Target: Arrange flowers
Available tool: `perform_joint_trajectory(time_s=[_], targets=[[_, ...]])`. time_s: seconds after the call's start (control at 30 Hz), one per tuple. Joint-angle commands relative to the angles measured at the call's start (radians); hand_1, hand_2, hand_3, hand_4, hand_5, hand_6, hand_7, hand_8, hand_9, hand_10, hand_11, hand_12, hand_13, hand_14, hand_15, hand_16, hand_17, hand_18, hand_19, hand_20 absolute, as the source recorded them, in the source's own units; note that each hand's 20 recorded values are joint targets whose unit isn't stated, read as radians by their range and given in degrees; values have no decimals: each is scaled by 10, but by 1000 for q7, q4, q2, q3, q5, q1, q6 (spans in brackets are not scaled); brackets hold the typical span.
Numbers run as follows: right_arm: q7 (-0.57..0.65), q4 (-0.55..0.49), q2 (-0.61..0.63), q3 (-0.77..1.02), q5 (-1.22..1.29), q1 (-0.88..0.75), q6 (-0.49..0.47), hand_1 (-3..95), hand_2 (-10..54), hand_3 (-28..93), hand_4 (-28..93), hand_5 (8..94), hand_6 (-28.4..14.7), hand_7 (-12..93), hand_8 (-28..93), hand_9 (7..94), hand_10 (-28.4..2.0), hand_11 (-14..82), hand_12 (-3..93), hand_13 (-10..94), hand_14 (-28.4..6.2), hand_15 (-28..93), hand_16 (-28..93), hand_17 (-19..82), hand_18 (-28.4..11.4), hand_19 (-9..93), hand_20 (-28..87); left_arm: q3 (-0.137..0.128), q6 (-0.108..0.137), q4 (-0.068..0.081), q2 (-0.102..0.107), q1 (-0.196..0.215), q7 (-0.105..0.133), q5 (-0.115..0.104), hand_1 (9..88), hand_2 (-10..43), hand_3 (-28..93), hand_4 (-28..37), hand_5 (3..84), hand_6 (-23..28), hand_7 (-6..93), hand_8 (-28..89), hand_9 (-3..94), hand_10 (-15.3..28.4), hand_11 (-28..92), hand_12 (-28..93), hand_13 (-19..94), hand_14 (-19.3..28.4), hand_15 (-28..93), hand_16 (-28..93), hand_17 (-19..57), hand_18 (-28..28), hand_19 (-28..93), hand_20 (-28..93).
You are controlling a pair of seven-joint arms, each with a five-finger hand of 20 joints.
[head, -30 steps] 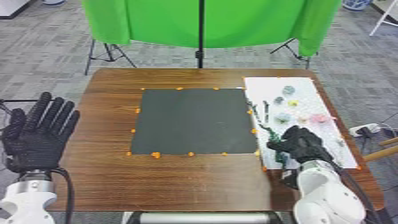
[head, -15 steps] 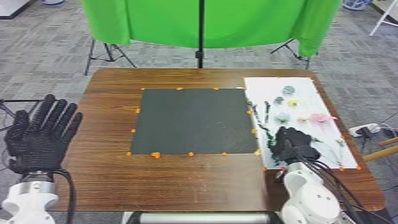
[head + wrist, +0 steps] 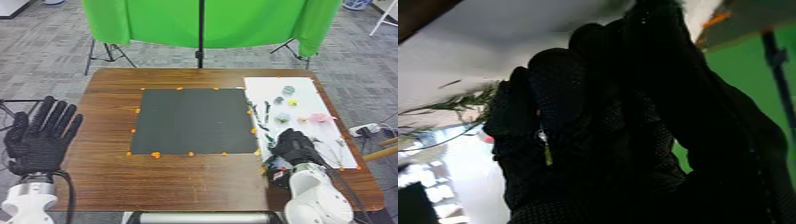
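Note:
In the head view my right hand (image 3: 295, 146) is over the near part of the white sheet (image 3: 306, 92), its fingers closed on a leafy stem. The dark green leafy stem (image 3: 270, 161) shows by its left side. Farther up the sheet are a pale blue flower (image 3: 282, 117), a pink flower (image 3: 320, 118), a yellow flower (image 3: 292, 102) and long green stems (image 3: 266, 111). My left hand (image 3: 37, 142) is open beside the table's left edge. In the right wrist view, green sprigs (image 3: 462, 102) show beside my right hand (image 3: 589, 125); its palm side is too dark to show any contact.
A dark grey mat (image 3: 194, 121) with orange markers round its rim lies mid-table, left of the white sheet. More thin stems (image 3: 334, 150) rest to the right of my right hand. A green cloth (image 3: 213, 25) hangs beyond the brown table (image 3: 178, 185).
My right hand first shifted left and turned, then moved slightly right and nearer the table's front edge. The leafy stem now shows farther left beside it. The left hand barely moved.

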Motion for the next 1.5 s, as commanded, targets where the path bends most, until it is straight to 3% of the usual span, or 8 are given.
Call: perform_joint_trajectory(time_s=[0.03,0.37,0.57,0.73,0.87,1.07,1.23,1.5], targets=[[15,-92,17,-30,75,99,47,584,-95,734,-283,697,-14,546,138,736,-136,333,508,644,-130,645,411,347,-241,867,414,-11,1,-3,-7,23,-2,-12,229,156,734,-283,444,67,78,-83,382,126,132,94,307,123,148,-5,-37,124,284,132],[39,-12,-77,-226,252,390,15,578,-95,748,-282,703,-13,546,137,744,-140,330,508,650,-135,652,408,350,-246,876,409,-13,7,-3,7,22,15,-21,229,156,733,-283,445,67,78,-83,383,127,133,95,308,123,151,-5,-38,125,287,131],[82,152,-191,-394,400,593,8,580,-95,744,-280,707,-13,542,140,746,-140,334,507,654,-138,662,401,358,-252,888,405,4,13,7,12,15,19,-27,229,156,735,-283,445,66,79,-83,383,127,134,95,308,123,151,-6,-38,125,287,131],[132,318,-296,-522,428,711,8,584,-95,735,-280,705,-14,543,139,744,-139,343,507,657,-138,673,391,363,-254,897,399,11,30,3,24,19,38,-43,229,156,734,-283,445,67,78,-83,383,126,133,94,309,122,151,-6,-37,125,287,131],[181,421,-383,-568,431,752,-8,582,-95,735,-276,704,-15,547,135,750,-143,352,503,663,-140,684,382,370,-259,907,392,22,31,4,44,6,52,-44,230,157,733,-283,445,66,79,-83,383,127,133,94,309,122,152,-6,-37,125,287,131],[198,568,-482,-602,325,767,8,579,-95,734,-275,698,-14,561,129,751,-143,359,499,670,-145,701,366,377,-263,920,382,49,40,12,70,-29,45,-43,230,157,733,-283,445,66,79,-83,383,126,134,94,309,122,153,-6,-38,125,287,131],[246,634,-508,-611,276,767,9,572,-95,738,-272,684,-16,576,126,747,-146,365,497,669,-149,709,355,379,-266,927,370,62,45,15,80,-45,38,-43,230,158,732,-283,445,66,80,-84,383,126,134,95,309,122,155,-6,-38,125,287,131],[263,649,-481,-619,252,744,18,526,-95,732,-267,632,-51,531,96,703,-169,402,436,654,-161,738,291,381,-270,932,387,69,30,22,76,-47,56,-52,229,159,737,-283,445,66,80,-84,384,126,135,94,310,122,155,-7,-37,125,288,131]])
